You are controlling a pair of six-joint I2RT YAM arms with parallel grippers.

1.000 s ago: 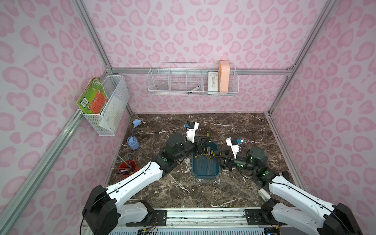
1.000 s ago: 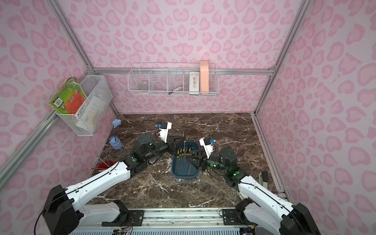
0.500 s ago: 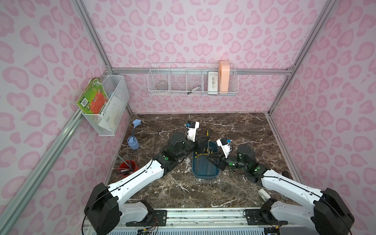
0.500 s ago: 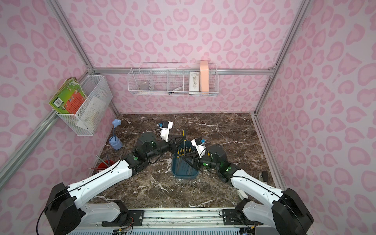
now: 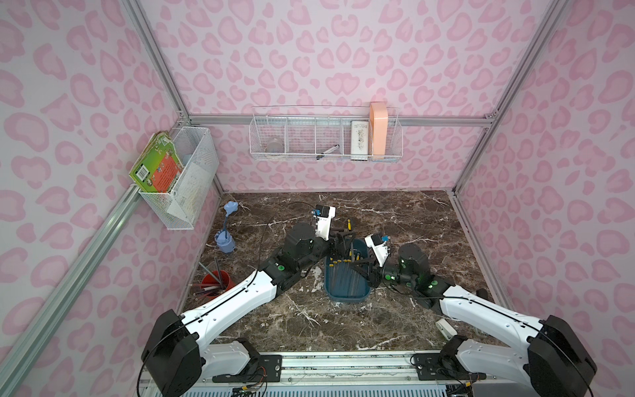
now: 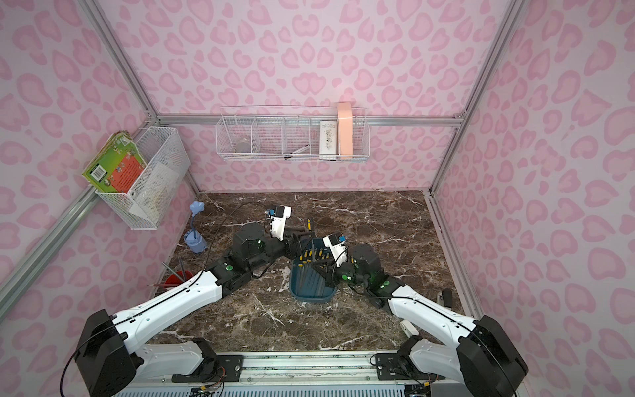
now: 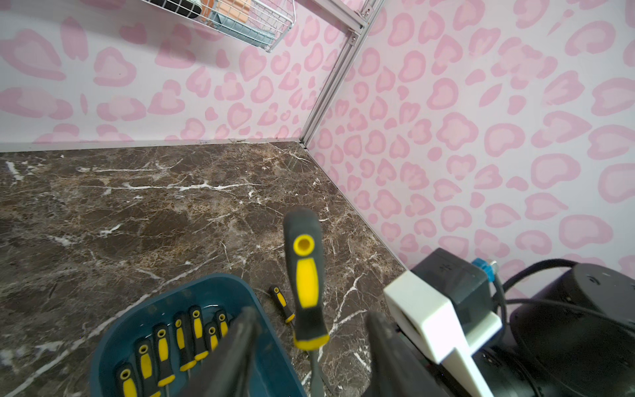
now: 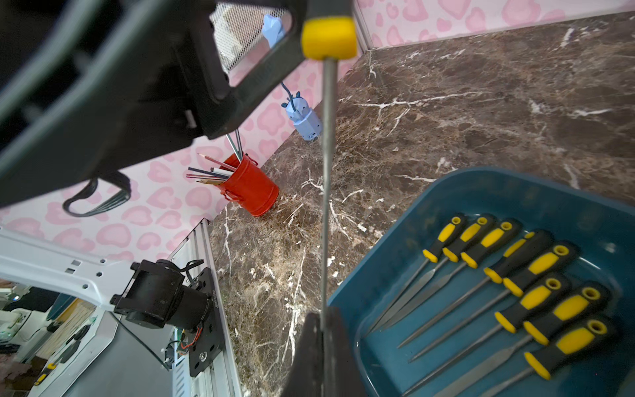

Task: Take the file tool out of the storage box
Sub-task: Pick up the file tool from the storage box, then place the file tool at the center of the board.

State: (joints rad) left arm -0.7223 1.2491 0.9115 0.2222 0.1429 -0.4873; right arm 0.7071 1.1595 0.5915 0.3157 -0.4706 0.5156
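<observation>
Item: slim steel file tool point(image 7: 305, 275) with a black-and-yellow rubber handle. We find it upright, just beside the dark teal-blue plastic storage box point(image 8: 498, 199), over the brown marble counter point(image 7: 137, 206). The right fingers point(image 8: 309, 347) are clenched on its shank. The left fingers point(image 7: 240, 343) stand released either side of the handle. We judge it light and stiff; bare steel may slip, so the handle is the better hold.

Storage box point(image 5: 347, 299) sits midway on the table point(image 5: 405, 220), files point(image 8: 543, 264) side by side in it, one loose file point(image 7: 281, 303) just to the right of it, pen pot point(image 5: 220, 279) way off left.
</observation>
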